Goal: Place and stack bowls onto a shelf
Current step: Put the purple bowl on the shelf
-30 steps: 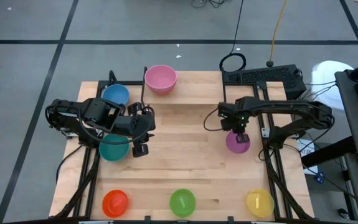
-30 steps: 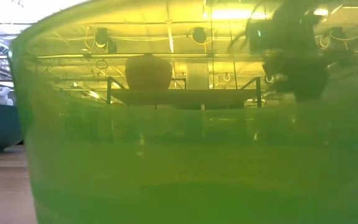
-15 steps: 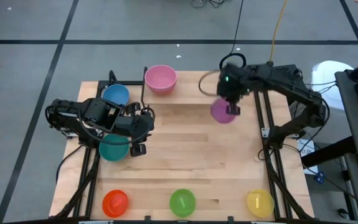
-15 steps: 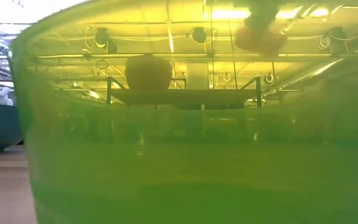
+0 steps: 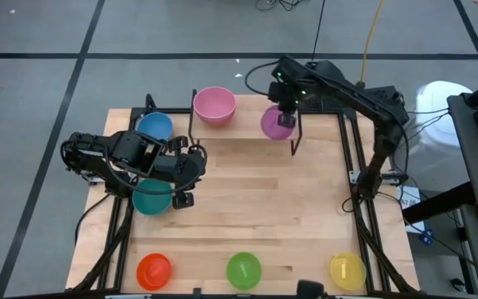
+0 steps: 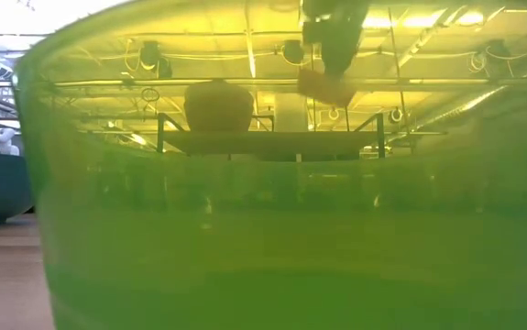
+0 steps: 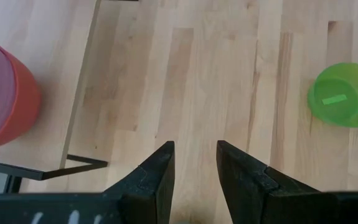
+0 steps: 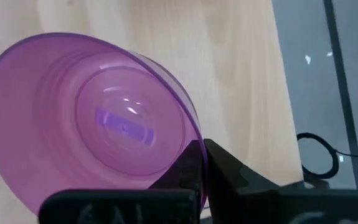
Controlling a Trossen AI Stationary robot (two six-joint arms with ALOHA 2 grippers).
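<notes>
My right gripper [image 5: 282, 119] is shut on a purple bowl [image 5: 275, 124] above the right part of the shelf [image 5: 247, 116], a light wooden board on black legs at the table's far edge. The low view shows the bowl [image 6: 329, 87] clear above the shelf board [image 6: 272, 137]. A pink bowl [image 5: 214, 105] sits on the shelf's left part. The left wrist view shows it nested in a red bowl [image 7: 26, 99]. My left gripper [image 7: 194, 165] is open and empty over the table's left middle [image 5: 187, 187], beside a teal bowl [image 5: 150, 199]. My right gripper pinches the purple bowl's rim [image 8: 190, 140], one finger [image 8: 188, 165] inside the bowl and one [image 8: 231, 168] outside. The bowl is tilted with its opening toward the wrist camera. It is lifted clear above the shelf.
A blue bowl [image 5: 154, 126] stands at the far left by the teal one. Orange [image 5: 154, 270], green [image 5: 243, 268] and yellow [image 5: 347, 268] bowls stand along the near edge. The green bowl [image 6: 263, 229] fills the low view. A keyboard [image 5: 363, 101] lies at the far right.
My right gripper has carried the purple bowl from the table's right middle up and toward the far edge and the left, to above the shelf's right part. The bowl is now lifted clear of the table. My left arm has kept still.
</notes>
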